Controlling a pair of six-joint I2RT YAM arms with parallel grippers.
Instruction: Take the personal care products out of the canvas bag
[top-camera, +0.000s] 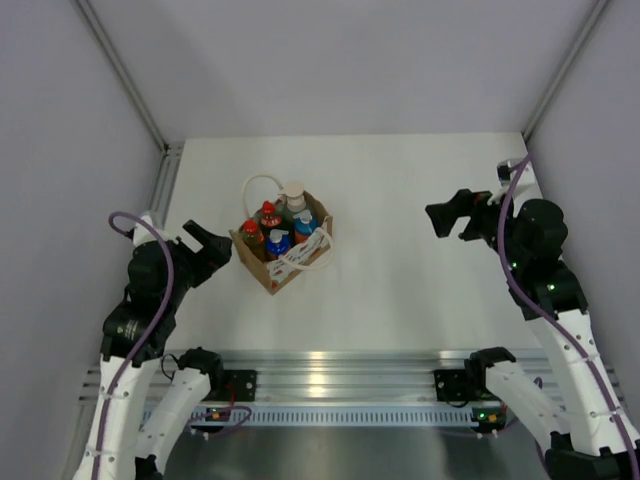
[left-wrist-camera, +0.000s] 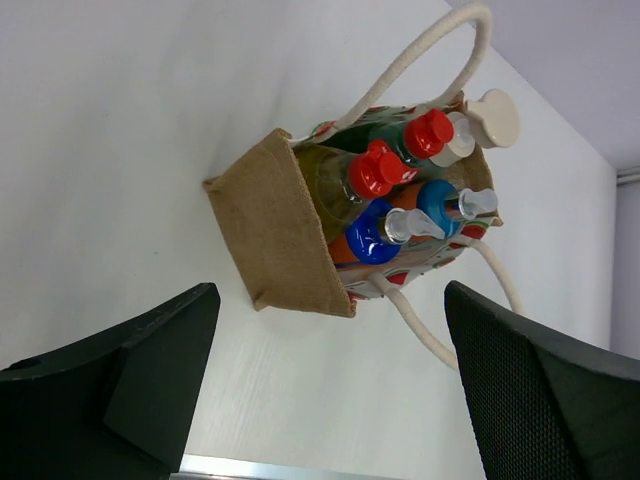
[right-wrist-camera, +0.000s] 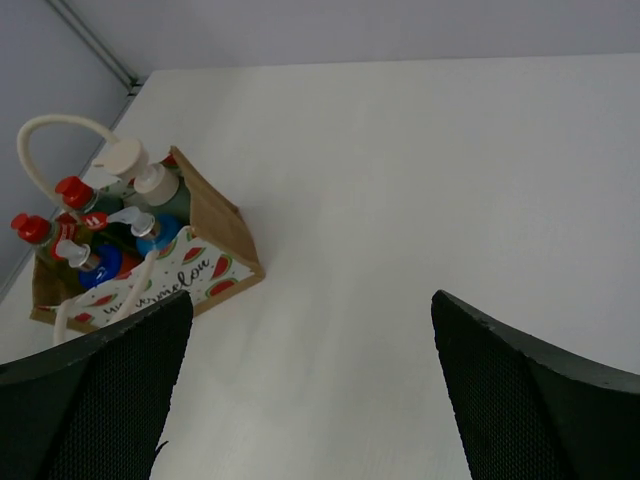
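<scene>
The canvas bag (top-camera: 283, 262) stands upright on the table left of centre, tan with white rope handles and a whitish panel printed with red watermelons (right-wrist-camera: 170, 285). Five bottles stand inside it: two with red caps (left-wrist-camera: 375, 172) (left-wrist-camera: 428, 130), one with a white pump (left-wrist-camera: 490, 118), a blue one with a white nozzle (left-wrist-camera: 372, 238), and another blue one with a white nozzle (left-wrist-camera: 437, 203). My left gripper (top-camera: 210, 250) is open and empty, just left of the bag. My right gripper (top-camera: 450, 215) is open and empty, far to the bag's right.
The white table (top-camera: 400, 260) is enclosed by grey walls at the left, back and right. An aluminium rail (top-camera: 330, 365) with the arm bases runs along the near edge. One rope handle (left-wrist-camera: 440, 340) hangs over the bag's side onto the table.
</scene>
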